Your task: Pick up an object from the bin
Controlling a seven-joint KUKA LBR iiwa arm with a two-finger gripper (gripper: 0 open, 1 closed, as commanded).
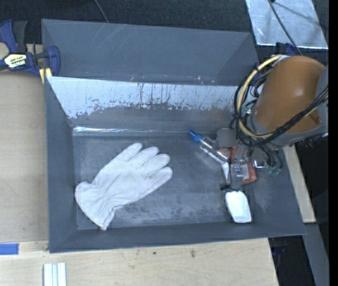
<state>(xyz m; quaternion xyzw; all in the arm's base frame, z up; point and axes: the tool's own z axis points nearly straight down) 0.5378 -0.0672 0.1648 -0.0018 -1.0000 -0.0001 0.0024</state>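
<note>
— White block: where do you see it?
— Look on the floor of the bin, near right corner, just below the hand. You can't tell whether they touch.
— What else lies there?
— Largest, a white glove, flat at the left, its fingertips pointing up and right. Then your block: plain, rounded, oblong, its long axis running from far wall to near wall, leaning slightly right. Smallest, a blue-tipped pen up-left of the hand.
— Is the hand wide or narrow?
— You cannot tell from here.
</note>
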